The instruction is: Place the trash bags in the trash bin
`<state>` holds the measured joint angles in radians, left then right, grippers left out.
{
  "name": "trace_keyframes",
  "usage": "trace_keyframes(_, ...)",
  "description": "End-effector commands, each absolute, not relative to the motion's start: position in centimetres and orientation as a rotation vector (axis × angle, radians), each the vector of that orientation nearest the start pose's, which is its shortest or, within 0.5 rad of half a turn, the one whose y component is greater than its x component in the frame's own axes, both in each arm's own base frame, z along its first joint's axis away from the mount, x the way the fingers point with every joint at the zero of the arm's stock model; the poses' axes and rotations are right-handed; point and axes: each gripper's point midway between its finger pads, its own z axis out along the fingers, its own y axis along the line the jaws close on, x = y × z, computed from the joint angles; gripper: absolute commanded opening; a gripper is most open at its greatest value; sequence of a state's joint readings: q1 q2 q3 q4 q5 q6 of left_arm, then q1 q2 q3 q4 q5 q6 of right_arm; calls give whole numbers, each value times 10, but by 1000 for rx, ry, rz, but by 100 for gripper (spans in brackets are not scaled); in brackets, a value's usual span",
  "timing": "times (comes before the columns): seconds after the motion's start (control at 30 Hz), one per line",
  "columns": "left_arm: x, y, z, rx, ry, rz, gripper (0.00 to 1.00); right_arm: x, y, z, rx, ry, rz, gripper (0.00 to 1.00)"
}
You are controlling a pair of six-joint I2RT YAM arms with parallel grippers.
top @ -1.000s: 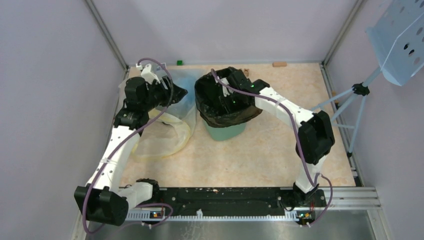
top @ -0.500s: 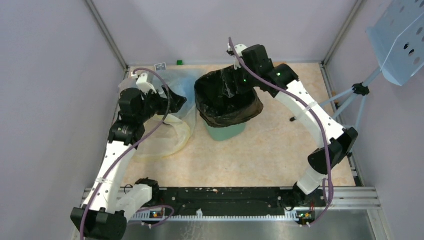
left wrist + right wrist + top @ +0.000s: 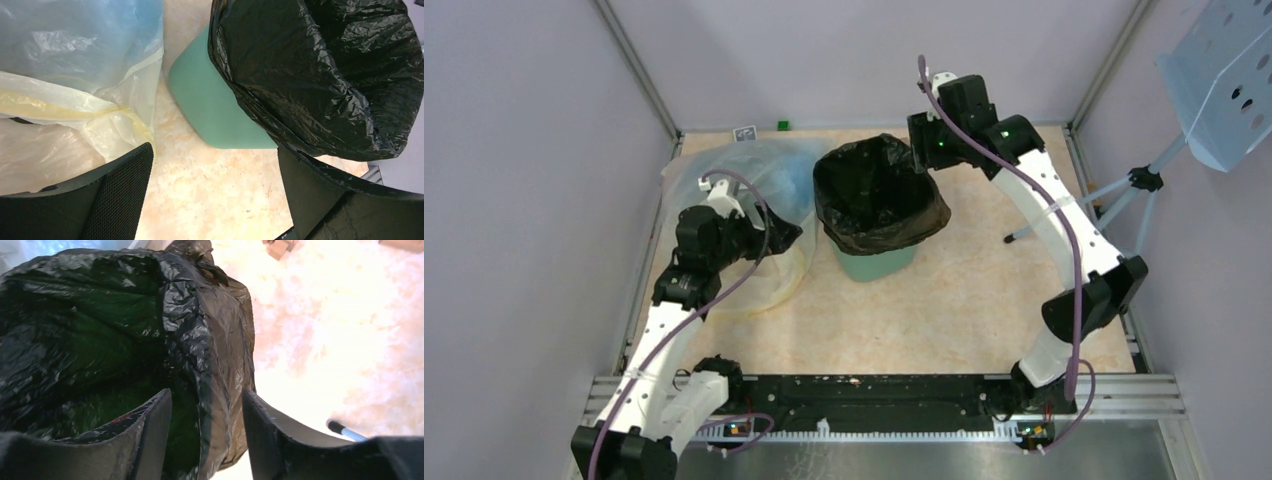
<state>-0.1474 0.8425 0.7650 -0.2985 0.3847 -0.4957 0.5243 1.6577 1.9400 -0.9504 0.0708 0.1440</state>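
A clear bag (image 3: 759, 175) lies at the left. The left gripper (image 3: 215, 150) hangs over it, jaws wide and empty. In the middle, the black trash bag (image 3: 879, 195) lines the green bin (image 3: 874, 265), draped over its rim. The right gripper (image 3: 206, 395) hovers at the bag's far edge, jaws apart, clamping nothing.

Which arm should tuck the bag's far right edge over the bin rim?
Right, probably. The right gripper hangs open at the black bag's far right edge over the bin; the left gripper is by the clear bag.
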Motion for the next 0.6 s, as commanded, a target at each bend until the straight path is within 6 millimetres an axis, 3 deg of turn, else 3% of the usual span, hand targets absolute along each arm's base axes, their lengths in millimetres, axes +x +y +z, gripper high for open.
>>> trace_keyframes(0.0,284,-130,241,-81,1950,-827,99,390,216,296,-379,2271,265,49)
trace_keyframes(0.33,289,-128,232,-93,1968,-805,99,411,236,265,-409,2339,288,44)
trace_keyframes(0.57,293,-126,228,-103,1974,-791,99,432,230,265,-335,2324,208,11)
